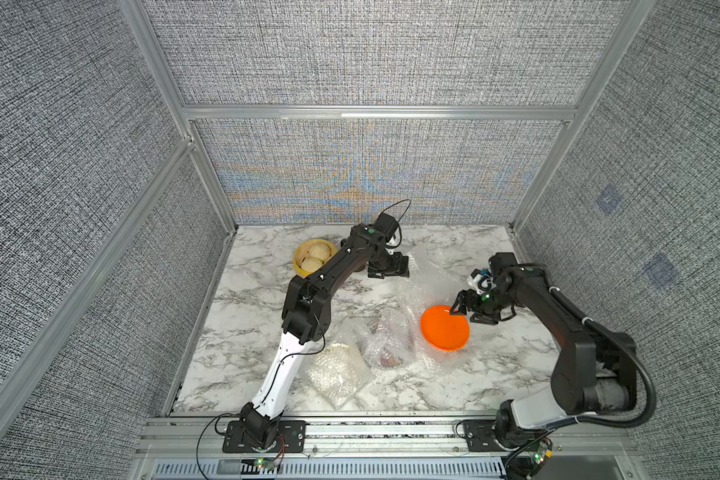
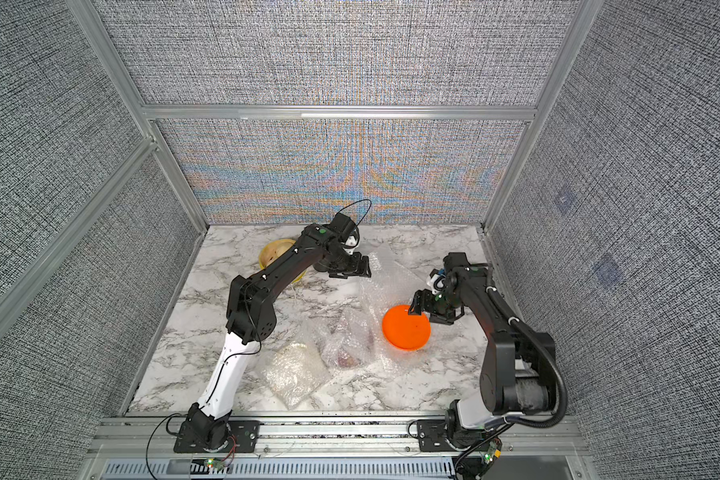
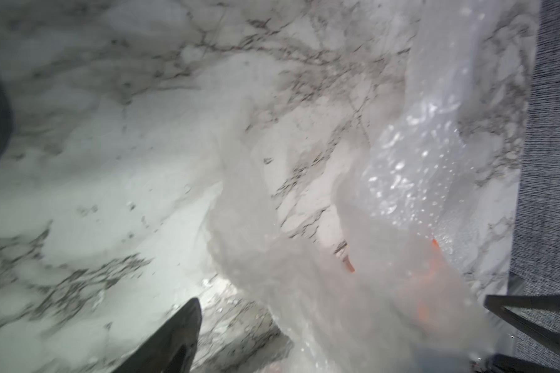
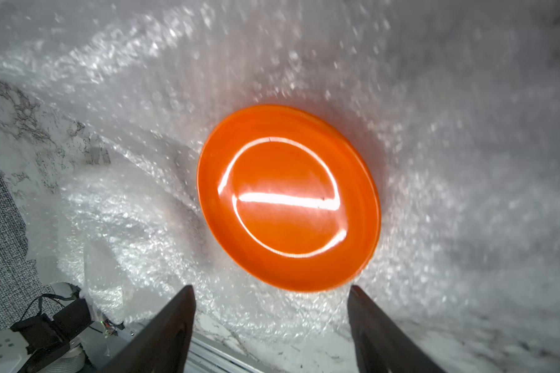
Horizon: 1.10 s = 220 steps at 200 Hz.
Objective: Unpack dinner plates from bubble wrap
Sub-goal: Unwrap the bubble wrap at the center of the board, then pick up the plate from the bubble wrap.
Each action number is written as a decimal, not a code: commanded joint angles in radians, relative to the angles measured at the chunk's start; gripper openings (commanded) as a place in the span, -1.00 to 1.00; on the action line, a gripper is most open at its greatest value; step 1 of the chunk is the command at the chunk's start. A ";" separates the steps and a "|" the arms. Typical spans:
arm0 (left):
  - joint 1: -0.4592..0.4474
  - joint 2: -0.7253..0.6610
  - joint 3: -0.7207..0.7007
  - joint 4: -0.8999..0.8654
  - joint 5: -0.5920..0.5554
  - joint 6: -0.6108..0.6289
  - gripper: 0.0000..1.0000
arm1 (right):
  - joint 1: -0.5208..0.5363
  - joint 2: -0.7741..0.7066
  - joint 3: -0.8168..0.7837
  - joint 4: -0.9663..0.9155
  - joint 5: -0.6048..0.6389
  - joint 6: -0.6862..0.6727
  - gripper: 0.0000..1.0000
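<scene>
Just ahead of the right claw [image 4: 270,292], the orange plate [image 4: 288,206] is smooth and high-gloss, throwing back a bright strip of light. Around it the bubble wrap [image 4: 126,210] is clear, crinkled plastic, sparkling on its bubbles. The claw's fingers [image 4: 175,323] look matt black. The bench [image 1: 258,316] beneath has a grey-veined marble pattern with a faint sheen. Beyond the claw, the walls [image 1: 350,54] are coarse grey woven cloth set in brushed metal framing [image 1: 375,112].

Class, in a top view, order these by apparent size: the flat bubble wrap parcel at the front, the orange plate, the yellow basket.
1. Flat bubble wrap parcel.
2. Orange plate and yellow basket: near alike. The left arm hides part of the basket, which lies farther back, so no firm ranking.
</scene>
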 commanded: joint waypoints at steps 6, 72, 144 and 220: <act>0.003 -0.057 -0.117 0.017 -0.008 -0.010 0.73 | -0.004 -0.102 -0.106 -0.048 -0.005 0.102 0.52; -0.008 -0.029 -0.107 0.061 0.044 -0.044 0.71 | -0.005 -0.121 -0.254 0.108 -0.094 0.216 0.31; -0.011 0.000 -0.099 0.058 0.051 -0.040 0.67 | -0.006 -0.017 -0.263 0.238 -0.084 0.284 0.06; -0.017 0.031 -0.049 0.028 0.047 -0.029 0.65 | -0.029 -0.083 -0.329 0.221 -0.038 0.322 0.12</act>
